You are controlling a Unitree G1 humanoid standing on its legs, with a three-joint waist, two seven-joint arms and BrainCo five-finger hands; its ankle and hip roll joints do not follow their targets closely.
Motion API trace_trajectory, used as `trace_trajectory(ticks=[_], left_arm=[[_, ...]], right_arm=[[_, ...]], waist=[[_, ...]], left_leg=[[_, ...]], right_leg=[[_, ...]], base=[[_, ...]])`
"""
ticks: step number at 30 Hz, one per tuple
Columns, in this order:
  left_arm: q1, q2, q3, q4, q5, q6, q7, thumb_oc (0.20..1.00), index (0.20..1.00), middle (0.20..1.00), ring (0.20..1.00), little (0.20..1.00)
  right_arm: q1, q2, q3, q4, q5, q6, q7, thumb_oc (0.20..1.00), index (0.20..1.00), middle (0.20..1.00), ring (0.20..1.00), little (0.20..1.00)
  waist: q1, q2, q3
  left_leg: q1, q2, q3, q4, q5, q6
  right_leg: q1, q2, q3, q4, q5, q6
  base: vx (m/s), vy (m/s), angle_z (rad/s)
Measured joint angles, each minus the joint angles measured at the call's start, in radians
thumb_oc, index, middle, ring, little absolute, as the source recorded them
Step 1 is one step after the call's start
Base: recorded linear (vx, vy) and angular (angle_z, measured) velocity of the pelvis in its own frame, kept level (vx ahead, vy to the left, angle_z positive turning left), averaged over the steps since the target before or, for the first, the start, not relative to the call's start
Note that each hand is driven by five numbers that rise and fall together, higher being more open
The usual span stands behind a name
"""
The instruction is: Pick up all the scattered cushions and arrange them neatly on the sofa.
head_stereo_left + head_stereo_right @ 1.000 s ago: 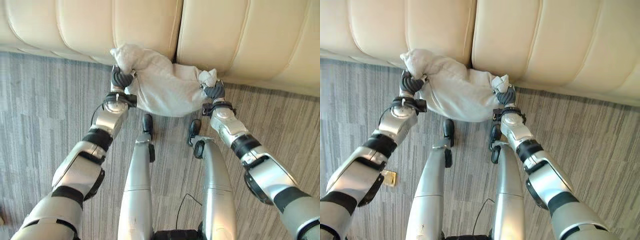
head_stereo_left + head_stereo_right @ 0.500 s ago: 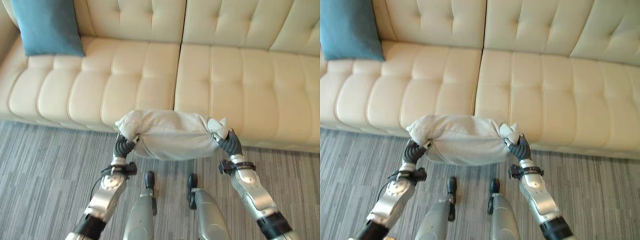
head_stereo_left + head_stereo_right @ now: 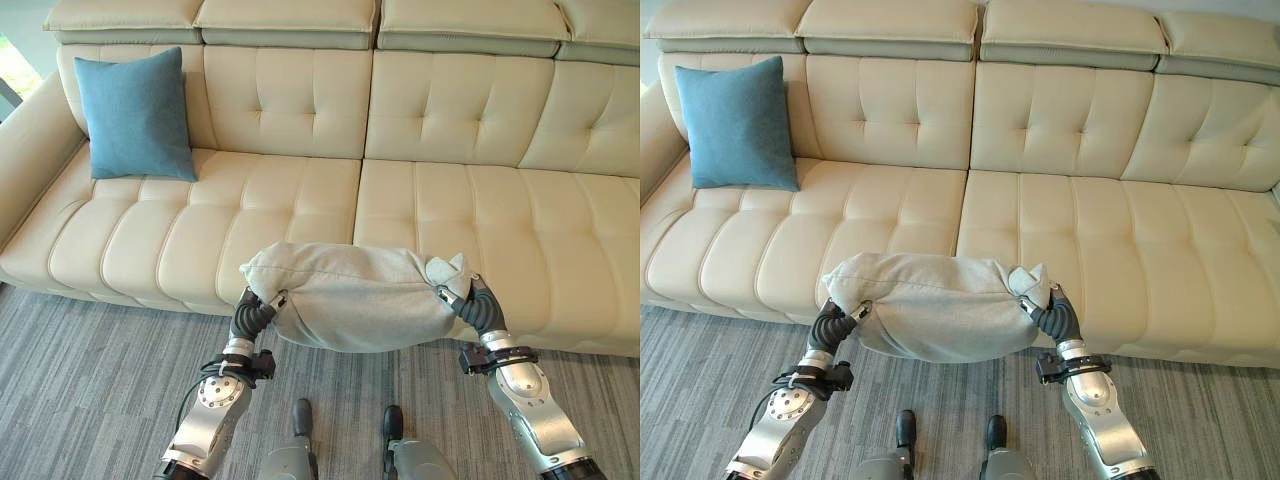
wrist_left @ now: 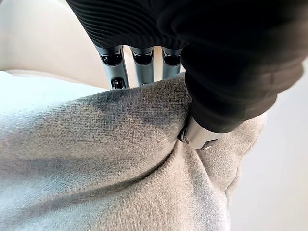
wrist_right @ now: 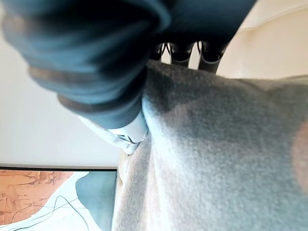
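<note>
1. Your left hand (image 3: 250, 315) and right hand (image 3: 478, 308) each pinch an end of the grey cushion (image 3: 355, 297) — it hangs over the sofa's (image 3: 480, 200) front edge.
2. Blue cushion (image 3: 136, 114) — at 10 o'clock, upright against the backrest.

Silver-grey arms, each hand (image 3: 254, 313) (image 3: 482, 309) under a dark ribbed cover, silver fingers

Grey cushion (image 3: 355, 308) held aloft, lengthwise, before the sofa (image 3: 480, 210) — blue cushion (image 3: 137, 115) upright on it.
</note>
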Motion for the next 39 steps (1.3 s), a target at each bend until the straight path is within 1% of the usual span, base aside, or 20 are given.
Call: trace_trajectory(ticks=[5,7,10,13,14,16,18,20,21,22,23,25,26,30,33,34,35,36,37,39], left_arm=[[0.001,0.012,0.008,0.004,0.027,0.008,-0.01,0.2,0.2,0.2,0.2,0.2],[-0.003,0.01,0.008,0.013,0.029,0.011,-0.013,0.2,0.2,0.2,0.2,0.2],[0.001,0.03,0.051,0.018,0.033,0.01,-0.008,0.2,0.2,0.2,0.2,0.2],[-0.005,0.031,0.062,0.02,0.033,0.01,-0.006,0.2,0.2,0.2,0.2,0.2],[-0.015,0.025,0.066,0.029,0.033,0.011,-0.006,0.2,0.2,0.2,0.2,0.2],[-0.045,0.016,0.078,0.073,0.039,0.012,-0.015,0.2,0.2,0.2,0.2,0.2],[-0.027,-0.021,0.085,0.076,0.039,0.019,-0.019,0.2,0.2,0.2,0.2,0.2],[-0.032,-0.047,0.075,0.074,0.045,0.02,-0.031,0.2,0.2,0.2,0.2,0.2],[-0.026,-0.044,0.046,0.074,0.06,0.02,-0.035,0.2,0.2,0.2,0.2,0.2],[-0.015,-0.032,0.046,0.059,0.06,0.02,-0.045,0.2,0.2,0.2,0.2,0.2],[-0.01,-0.046,0.044,0.054,0.06,0.022,-0.056,0.2,0.2,0.2,0.2,0.2],[0.017,-0.042,0.049,0.021,0.059,0.021,-0.063,0.2,0.2,0.2,0.2,0.2],[0.02,-0.024,0.047,-0.011,0.059,0.02,-0.067,0.2,0.2,0.2,0.2,0.2],[-0.022,-0.007,0.044,-0.04,0.06,0.019,-0.088,0.2,0.2,0.2,0.2,0.2],[-0.02,-0.005,0.042,-0.028,0.06,0.019,-0.097,0.2,0.2,0.2,0.2,0.2],[-0.025,-0.006,0.04,-0.028,0.068,0.019,-0.107,0.2,0.2,0.2,0.2,0.2],[-0.017,-0.011,0.039,-0.027,0.068,0.022,-0.104,0.2,0.2,0.2,0.2,0.2],[-0.034,-0.013,0.033,-0.009,0.069,0.034,-0.101,0.2,0.2,0.2,0.2,0.2],[-0.018,-0.002,0.037,-0.004,0.068,0.032,-0.098,0.2,0.2,0.2,0.2,0.2],[-0.016,0.057,0.065,-0.02,0.068,0.029,-0.087,0.2,0.2,0.2,0.2,0.2]], right_arm=[[-0.003,-0.001,0.002,-0.001,0.001,0.01,0.011,0.2,0.2,0.2,0.2,0.2],[-0.01,-0.012,0.003,-0.02,0.001,0.01,0.012,0.2,0.2,0.2,0.2,0.2],[0.006,0.012,0.039,-0.05,0.002,0.01,0.024,0.2,0.2,0.2,0.2,0.2],[-0.002,0.008,0.049,-0.065,0.003,0.01,0.027,0.2,0.2,0.2,0.2,0.2],[0.004,0.004,0.049,-0.083,0.003,0.01,0.026,0.2,0.2,0.2,0.2,0.2],[0.007,0.003,0.049,-0.095,0.004,0.01,0.037,0.2,0.2,0.2,0.2,0.2],[0.005,-0.003,0.044,-0.085,0.004,0.017,0.048,0.2,0.2,0.2,0.2,0.2],[0.04,-0.003,0.007,-0.086,0.006,0.02,0.053,0.2,0.2,0.2,0.2,0.2],[0.065,-0.013,-0.004,-0.079,0.01,0.027,0.055,0.2,0.2,0.2,0.2,0.2],[0.075,-0.025,-0.004,-0.076,0.02,0.027,0.064,0.2,0.2,0.2,0.2,0.2],[0.063,-0.055,-0.009,-0.069,0.022,0.027,0.066,0.2,0.2,0.2,0.2,0.2],[0.043,-0.068,-0.01,-0.067,0.022,0.027,0.072,0.2,0.2,0.2,0.2,0.2],[0.045,-0.067,-0.023,-0.068,0.022,0.027,0.074,0.2,0.2,0.2,0.2,0.2],[0.013,-0.06,-0.069,-0.091,0.022,0.023,0.067,0.2,0.2,0.2,0.2,0.2],[0.021,-0.044,-0.07,-0.089,0.022,0.021,0.061,0.2,0.2,0.2,0.2,0.2],[0.029,-0.036,-0.084,-0.088,0.021,0.012,0.059,0.2,0.2,0.2,0.2,0.2],[0.023,-0.028,-0.081,-0.084,0.02,0.013,0.06,0.2,0.2,0.2,0.2,0.2],[0.038,-0.008,-0.081,-0.075,0.02,0.014,0.057,0.2,0.2,0.2,0.2,0.2],[0.057,-0.008,-0.069,-0.082,0.019,0.013,0.063,0.2,0.2,0.2,0.2,0.2],[-0.027,0.051,-0.032,-0.037,0.018,0.019,0.059,0.2,0.2,0.2,0.2,0.2]], waist=[[0.01,-0.022,0.002],[-0.021,-0.034,0.009],[-0.023,-0.07,0.015],[-0.01,-0.056,0.028],[-0.015,-0.04,0.039],[-0.056,-0.061,0.067],[-0.05,-0.046,0.073],[-0.072,-0.003,0.077],[-0.088,0.007,0.066],[-0.085,-0.024,0.044],[-0.079,0.009,0.041],[-0.053,0.026,0.029],[-0.034,0.024,0.019],[-0.013,-0.034,0.008],[-0.026,-0.067,-0.006],[-0.054,-0.069,-0.015],[-0.056,-0.025,-0.001],[-0.07,-0.013,0.015],[-0.069,-0.047,-0.007],[-0.029,-0.089,0.016]], left_leg=[[-0.008,-0.031,0.085,0.079,-0.089,0.05],[-0.064,-0.087,0.153,0.306,-0.212,0.147],[-0.037,-0.114,0.179,0.266,-0.267,0.155],[-0.032,-0.124,0.156,0.18,-0.23,0.107],[-0.013,-0.137,0.155,0.13,-0.22,0.055],[0.004,-0.144,0.185,0.271,-0.345,0.133],[0.045,-0.168,0.179,0.261,-0.371,0.122],[0.091,-0.173,0.112,0.215,-0.365,0.109],[0.134,-0.176,0.082,0.227,-0.343,0.098],[0.152,-0.208,0.08,0.279,-0.349,0.086],[0.154,-0.198,0.083,0.353,-0.36,0.066],[0.068,-0.15,0.116,0.611,-0.31,-0.001],[0.043,-0.062,0.127,0.703,-0.313,-0.009],[-0.105,-0.038,0.099,0.492,-0.324,-0.009],[-0.14,-0.06,0.092,0.321,-0.239,0.005],[-0.028,-0.1,0.06,0.116,-0.139,0.026],[0.126,-0.068,0.022,-0.09,0.066,0.091],[0.158,-0.048,0.01,-0.091,0.053,0.098],[0.177,-0.092,0.034,-0.091,0.05,0.093],[0.05,-0.075,0.105,0.137,-0.056,0.008]], right_leg=[[-0.039,-0.037,0.069,0.05,-0.006,0.035],[-0.153,-0.094,0.117,0.308,-0.048,0.074],[-0.317,-0.077,0.163,0.533,-0.082,0.08],[-0.357,0.016,0.068,0.354,-0.101,0.062],[-0.368,0.055,0.017,0.233,-0.069,0.025],[-0.38,0.013,0.003,0.147,-0.023,0.051],[-0.383,0.02,-0.019,0.085,0.009,0.029],[-0.365,0.05,-0.02,0.099,0.017,0.004],[-0.308,0.096,-0.023,0.051,0.077,-0.11],[-0.246,0.106,-0.022,0.012,0.111,-0.167],[-0.225,0.121,-0.013,0.044,0.15,-0.201],[-0.172,0.127,0.014,0.051,0.102,-0.218],[-0.111,0.153,0.03,0.046,0.054,-0.226],[-0.025,0.129,0.107,-0.021,0.035,-0.211],[0.062,0.103,0.116,-0.047,0.009,-0.167],[0.08,0.094,0.127,-0.054,-0.005,-0.131],[0.07,0.141,0.144,0.03,-0.042,-0.079],[-0.031,0.142,0.133,0.227,-0.149,-0.006],[-0.024,0.091,0.122,0.127,-0.061,-0.008],[-0.072,0.087,0.192,0.191,-0.028,-0.054]], base=[[0.1,0.266,-0.45],[0.15,0.253,-0.19],[0.3,0.116,-0.31],[0.28,-0.003,-0.11],[0.4,-0.07,0.24],[0.47,-0.147,0.63],[0.56,-0.315,0.34],[0.3,-0.259,0.91],[0.19,-0.151,1.19],[0.29,-0.222,1.2],[0.31,-0.213,0.64],[0.32,-0.196,0.03],[0.32,-0.152,-0.22],[0.17,-0.047,-0.45],[0.14,0.048,-0.54],[0.17,0.115,-0.68],[0.11,0.119,-0.42],[-0.03,0.058,-0.54],[-0.12,-0.031,-0.62],[-0.16,-0.192,-1.16]])
